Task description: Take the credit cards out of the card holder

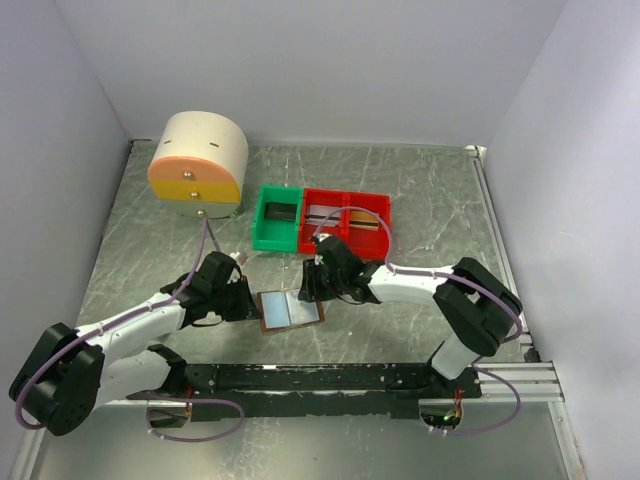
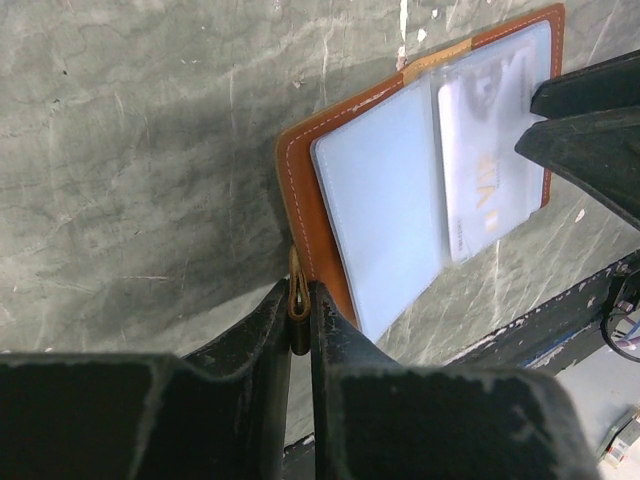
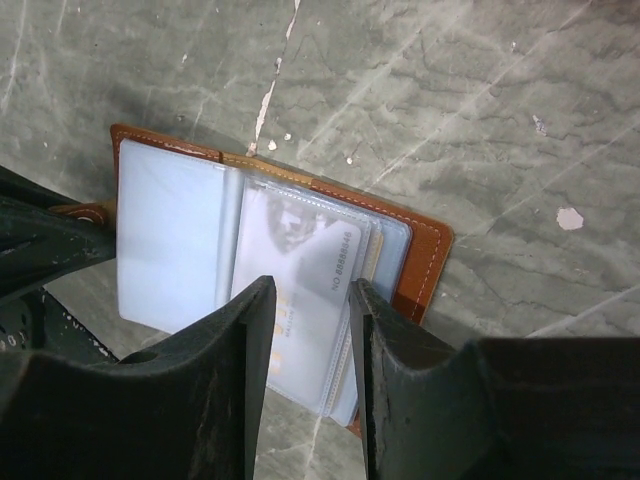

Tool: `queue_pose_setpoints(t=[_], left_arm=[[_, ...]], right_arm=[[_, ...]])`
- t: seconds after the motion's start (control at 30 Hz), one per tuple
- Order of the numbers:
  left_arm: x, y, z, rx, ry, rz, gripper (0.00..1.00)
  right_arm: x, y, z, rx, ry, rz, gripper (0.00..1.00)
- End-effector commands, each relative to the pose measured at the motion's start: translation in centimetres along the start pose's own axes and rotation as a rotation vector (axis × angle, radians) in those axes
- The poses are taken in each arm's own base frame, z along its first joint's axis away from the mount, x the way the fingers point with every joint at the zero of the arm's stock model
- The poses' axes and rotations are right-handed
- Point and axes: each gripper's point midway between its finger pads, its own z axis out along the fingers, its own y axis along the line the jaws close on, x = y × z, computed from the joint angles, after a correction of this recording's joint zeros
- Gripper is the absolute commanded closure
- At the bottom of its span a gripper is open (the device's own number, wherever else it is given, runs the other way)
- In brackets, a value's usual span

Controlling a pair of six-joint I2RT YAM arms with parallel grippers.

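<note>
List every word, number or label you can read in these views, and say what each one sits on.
"NO.68888649": printed on the pale card in a clear sleeve of the open card holder; the last digits are uncertain.
Faint large letters on the sleeved card in the left wrist view: too blurred to read.
No text can be read on the bins or the round drawer box.

- A pale card in a clear sleeve of the card holder carried a printed line that began "NO." and ran on in digits, several of them eights. The full number could not be read surely.
- In the left wrist view, large gold letters on that card were too blurred to read.
</note>
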Motion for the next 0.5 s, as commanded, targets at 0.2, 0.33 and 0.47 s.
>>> queue_pose_setpoints(t=[0.2,0.33,0.47], left_arm=[[-0.7,-1.0,-0.5,0.027,-0.014,0.031,0.81],[-0.6,-1.0,-0.4,0.027,-0.009,0.032,0.82],[-0.6,-1.0,-0.4,0.026,-0.008,0.031,0.82]], right_arm=[[-0.3,2.3,-0.3,-0.125,-0.015,-0.007,0.64],[-1.0,3.6,-0.9,-0.185,-0.046,-0.007,0.64],[-1.3,3.7,-1.3,-0.182,-0.062,-0.003,0.64]])
